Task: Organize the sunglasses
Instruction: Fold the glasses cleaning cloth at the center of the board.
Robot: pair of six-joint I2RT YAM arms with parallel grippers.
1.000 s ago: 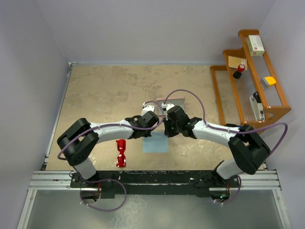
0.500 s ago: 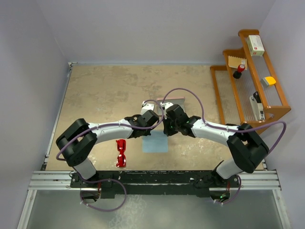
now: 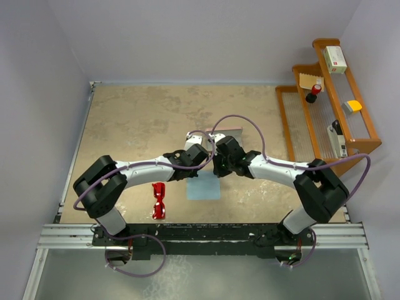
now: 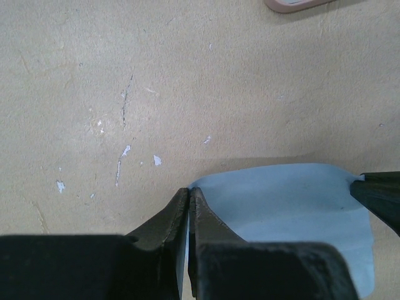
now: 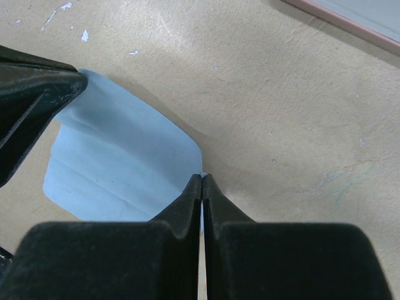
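The red sunglasses (image 3: 159,200) lie on the table at the near left, apart from both arms. A light blue cloth (image 3: 204,187) lies mid-table. My left gripper (image 3: 195,170) is shut on the cloth's far left corner (image 4: 262,206), seen in the left wrist view with the jaws pressed together (image 4: 189,190). My right gripper (image 3: 217,170) is shut on the cloth's far right corner (image 5: 125,156), jaws together (image 5: 202,177). The pink case (image 3: 224,133) lies just beyond the grippers, mostly hidden by them; its edge shows in the left wrist view (image 4: 297,5).
A wooden tiered rack (image 3: 325,106) stands at the right with a white box, a small red bottle, a yellow item and other small things. Grey walls close the table on the left, far and right sides.
The right arm's elbow has shifted a little to the left. Both grippers stay shut on the cloth's far corners. The sunglasses have not moved.
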